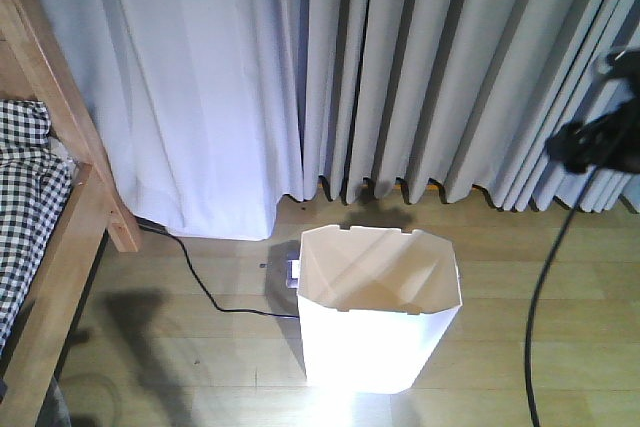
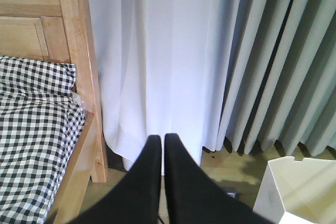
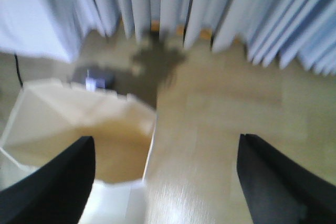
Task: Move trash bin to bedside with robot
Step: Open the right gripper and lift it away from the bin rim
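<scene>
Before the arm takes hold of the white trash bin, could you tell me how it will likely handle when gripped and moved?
The trash bin looks thin-walled and empty, so probably light. Its faceted walls may flex if pinched at the rim. It tapers toward the base, so a push high up could tip it. The wooden floor looks smooth, so it may slide easily.

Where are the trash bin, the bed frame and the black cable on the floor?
trash bin (image 1: pixel 365 347): front view, on its white front wall.
bed frame (image 1: pixel 85 137): front view, on the slanted wooden post.
black cable (image 1: pixel 200 282): front view, on its curve across the floor.
</scene>
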